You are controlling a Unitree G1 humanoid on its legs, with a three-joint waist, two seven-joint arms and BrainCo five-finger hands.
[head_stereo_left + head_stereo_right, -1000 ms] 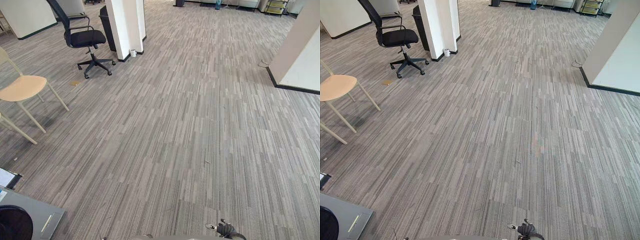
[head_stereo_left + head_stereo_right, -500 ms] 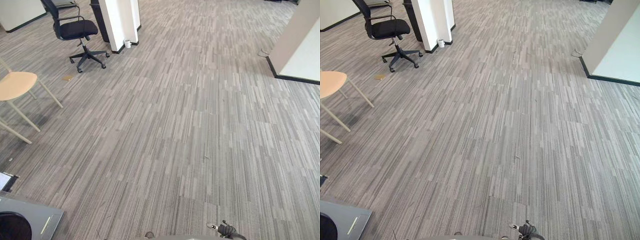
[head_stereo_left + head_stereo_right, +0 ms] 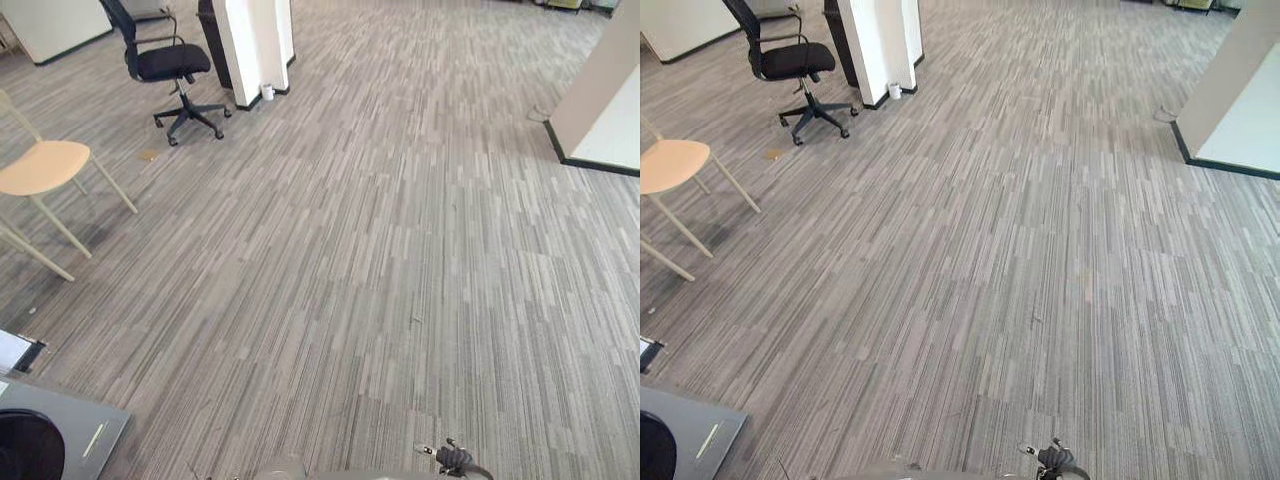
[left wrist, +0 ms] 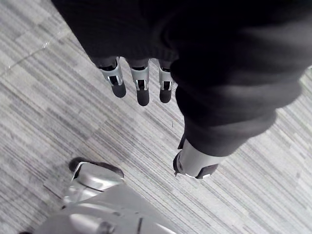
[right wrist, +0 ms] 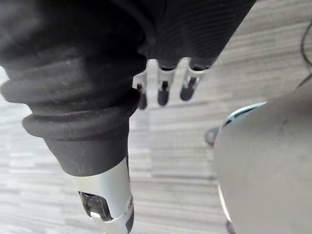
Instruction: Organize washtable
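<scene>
A corner of a grey flat-topped unit with a dark round part set in it shows at the lower left of the left eye view, over grey striped carpet. In the left wrist view my left hand hangs above the carpet, fingers straight, open and holding nothing. The right wrist view has my right hand the same way: straight fingers, thumb apart, open, nothing in it.
A black office chair stands at the far left by a white pillar with a small white cup at its base. A beige chair is at the left. A white wall block stands at the right.
The whole picture has shifted a little, so the head camera has moved. The chairs, the pillar and the grey unit have stayed where they were.
</scene>
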